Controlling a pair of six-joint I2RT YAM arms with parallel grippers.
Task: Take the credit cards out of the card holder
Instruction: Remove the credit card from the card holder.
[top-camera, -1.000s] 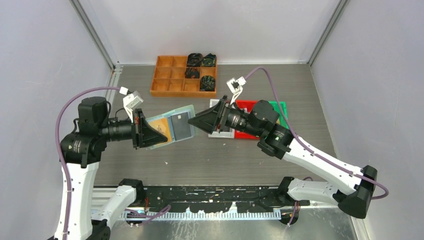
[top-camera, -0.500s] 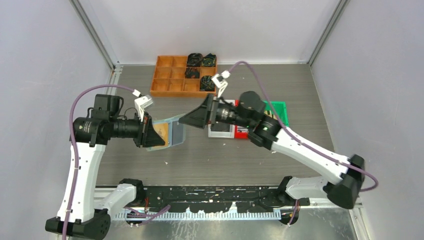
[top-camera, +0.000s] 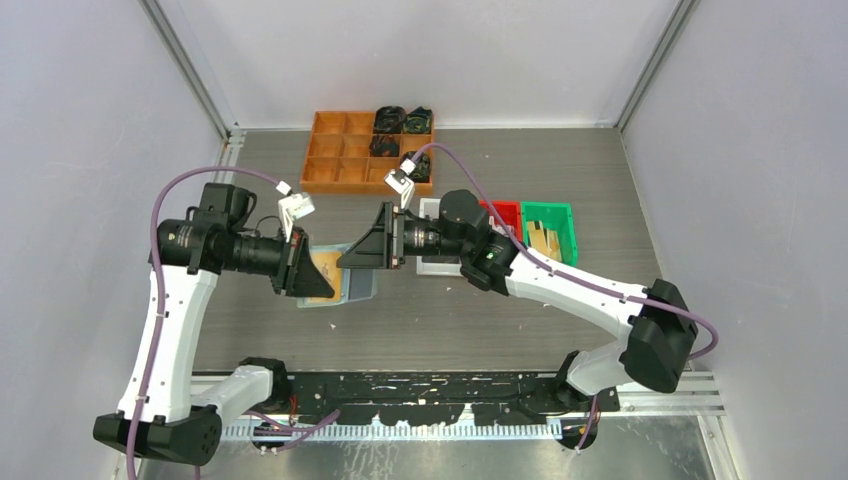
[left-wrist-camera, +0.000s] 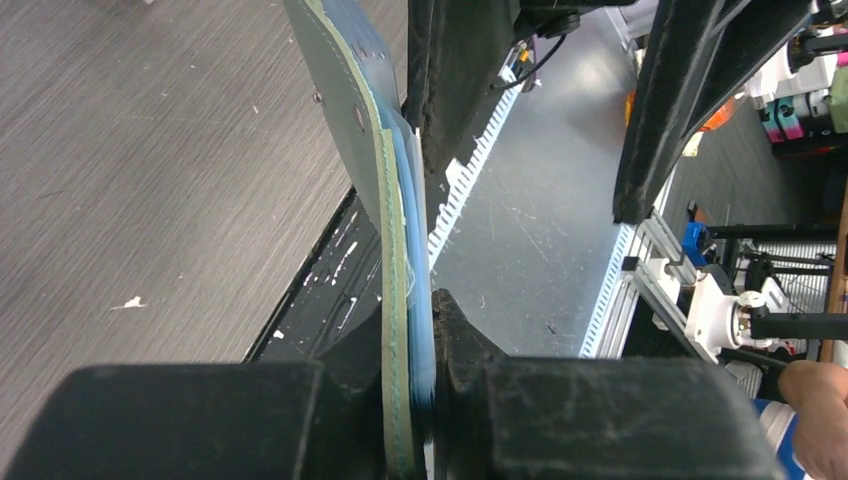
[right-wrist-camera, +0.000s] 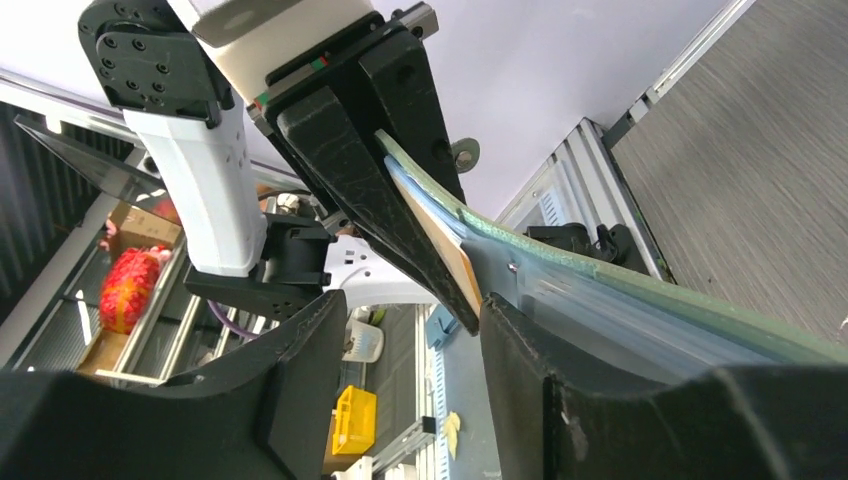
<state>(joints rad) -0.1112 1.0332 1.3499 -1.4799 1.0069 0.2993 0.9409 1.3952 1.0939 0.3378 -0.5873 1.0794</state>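
Right claw: further toward 9 o'clock than a second ago, narrower, yet spread at the holder's free edge. Left claw: pinches holder, raised above tabletop middle. Close on orange card alone; pull straight toward 3 o'clock.

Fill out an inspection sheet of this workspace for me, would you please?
Surface: grey wood-grain table, a few white specks.
Job's things: card holder held up off the table; orange card showing in it; grey card beside it.
Clutter: orange tray with black coiled items; white bin, red bin, green bin.
Grippers: left gripper shut on the card holder; right gripper open at its free edge.
Cables: purple cables loop above both arms, snagging nothing.
Surroundings: pale enclosure walls; beyond them a red bag, a yellow bin, a person's arm.
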